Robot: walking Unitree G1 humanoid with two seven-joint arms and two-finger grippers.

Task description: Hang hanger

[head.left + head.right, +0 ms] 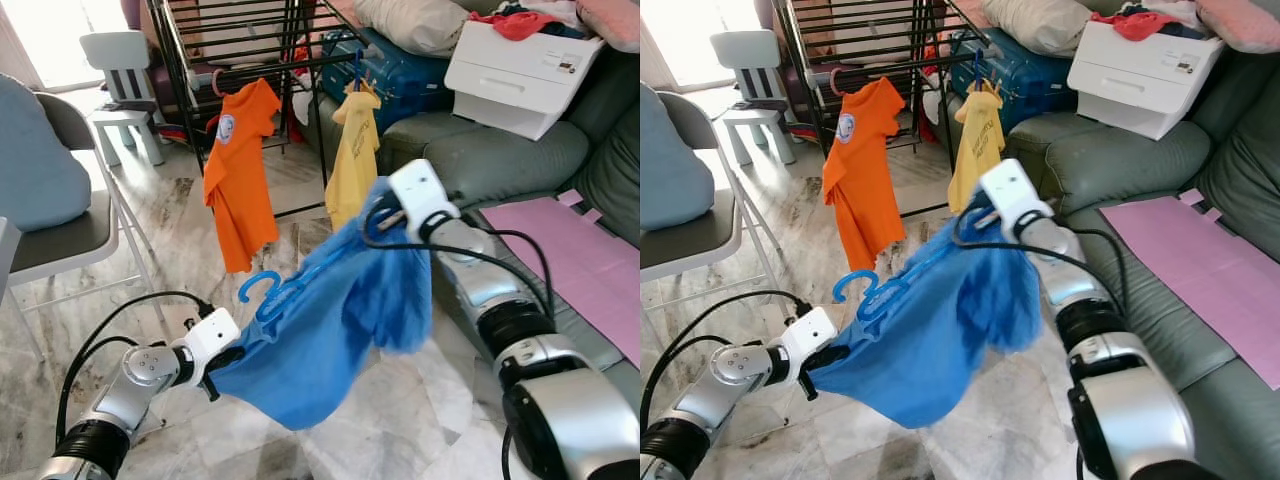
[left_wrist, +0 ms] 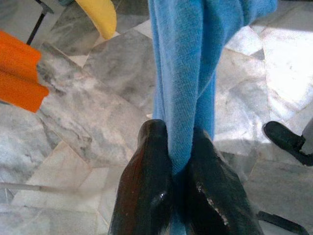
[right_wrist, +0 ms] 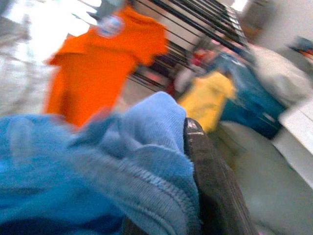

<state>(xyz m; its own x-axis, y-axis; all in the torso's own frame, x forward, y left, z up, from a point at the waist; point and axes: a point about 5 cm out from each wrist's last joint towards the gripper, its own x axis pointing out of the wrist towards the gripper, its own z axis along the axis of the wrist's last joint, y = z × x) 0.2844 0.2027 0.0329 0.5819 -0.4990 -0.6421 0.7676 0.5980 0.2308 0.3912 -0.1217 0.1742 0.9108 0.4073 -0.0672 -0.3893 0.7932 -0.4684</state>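
A blue shirt (image 1: 330, 330) on a blue plastic hanger (image 1: 262, 288) hangs stretched between my two arms above the marble floor. My left gripper (image 1: 222, 372) is shut on the shirt's lower left edge; in the left wrist view its black fingers (image 2: 146, 186) pinch the blue cloth (image 2: 186, 83). My right gripper (image 1: 388, 212) holds the shirt's upper right end, and one black finger (image 3: 210, 186) shows against bunched blue fabric (image 3: 122, 161). The hanger's hook sticks up near the left end. Behind stands a black drying rack (image 1: 250, 40) with an orange shirt (image 1: 240, 170) and a yellow shirt (image 1: 355, 150) on it.
A grey sofa (image 1: 500, 160) with a pink mat (image 1: 570, 250) runs along the right, carrying a white box (image 1: 520, 70) and a blue suitcase (image 1: 400, 75). A folding chair (image 1: 70, 220) with a blue cushion stands left. A small white chair (image 1: 120, 80) is at the back.
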